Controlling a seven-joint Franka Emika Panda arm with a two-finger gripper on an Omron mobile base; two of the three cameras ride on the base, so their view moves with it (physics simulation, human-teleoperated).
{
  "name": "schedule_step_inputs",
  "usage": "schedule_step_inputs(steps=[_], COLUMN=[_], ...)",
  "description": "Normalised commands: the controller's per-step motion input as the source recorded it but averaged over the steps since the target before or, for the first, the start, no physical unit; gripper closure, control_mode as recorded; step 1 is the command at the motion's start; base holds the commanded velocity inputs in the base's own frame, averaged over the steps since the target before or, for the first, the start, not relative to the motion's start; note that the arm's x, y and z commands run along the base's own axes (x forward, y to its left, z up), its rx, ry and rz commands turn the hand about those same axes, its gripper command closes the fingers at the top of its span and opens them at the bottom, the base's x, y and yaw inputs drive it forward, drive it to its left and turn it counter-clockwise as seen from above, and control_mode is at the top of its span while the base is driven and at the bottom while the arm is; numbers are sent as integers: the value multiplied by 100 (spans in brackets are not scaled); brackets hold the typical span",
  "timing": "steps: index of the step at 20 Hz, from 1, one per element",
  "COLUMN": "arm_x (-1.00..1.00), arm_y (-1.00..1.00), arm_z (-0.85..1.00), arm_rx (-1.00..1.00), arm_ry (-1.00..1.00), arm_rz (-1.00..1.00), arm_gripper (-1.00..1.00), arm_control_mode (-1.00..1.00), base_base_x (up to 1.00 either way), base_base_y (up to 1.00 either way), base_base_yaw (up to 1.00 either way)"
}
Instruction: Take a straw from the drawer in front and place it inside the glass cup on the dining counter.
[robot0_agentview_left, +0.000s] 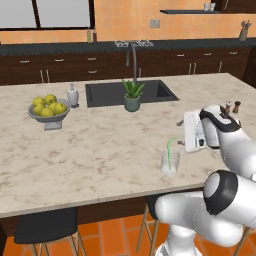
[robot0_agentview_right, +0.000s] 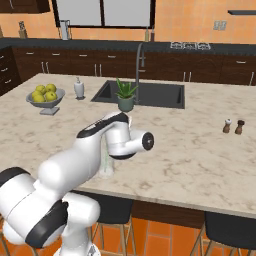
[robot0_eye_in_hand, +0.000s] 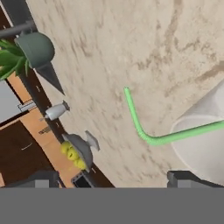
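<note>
The beige marble surface carries everything; the dark sink is set into it, well beyond the glass cup; the cup stands near the surface's front edge; the claw, just beside the cup, stands wide with nothing between its tips; the green straw seems to rest inside the cup, bent end sticking out.

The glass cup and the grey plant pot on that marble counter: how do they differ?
The glass cup is clear and colourless; the plant pot is opaque grey. The cup holds a thin green straw with a bent top; the pot holds a spiky green plant. The cup stands near the counter's front edge by the robot, the pot beside the sink. Both stand upright on the dining counter.
</note>
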Motion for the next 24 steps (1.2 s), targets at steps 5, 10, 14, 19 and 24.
schedule_step_inputs(steps=[5,10,14,19,24], arm_x=[-39,-66,-80,-65,-29], arm_y=[-31,-32,-23,-8,0], arm_z=[51,58,43,26,0], arm_rx=[0,0,0,0,0], arm_ry=[2,0,0,0,0], arm_rz=[-6,-2,0,0,0], arm_gripper=[-100,-100,-100,-100,-100], arm_control_mode=[-100,-100,-100,-100,-100], base_base_x=[0,0,0,0,0], base_base_y=[0,0,0,0,0], base_base_yaw=[0,0,0,0,0])
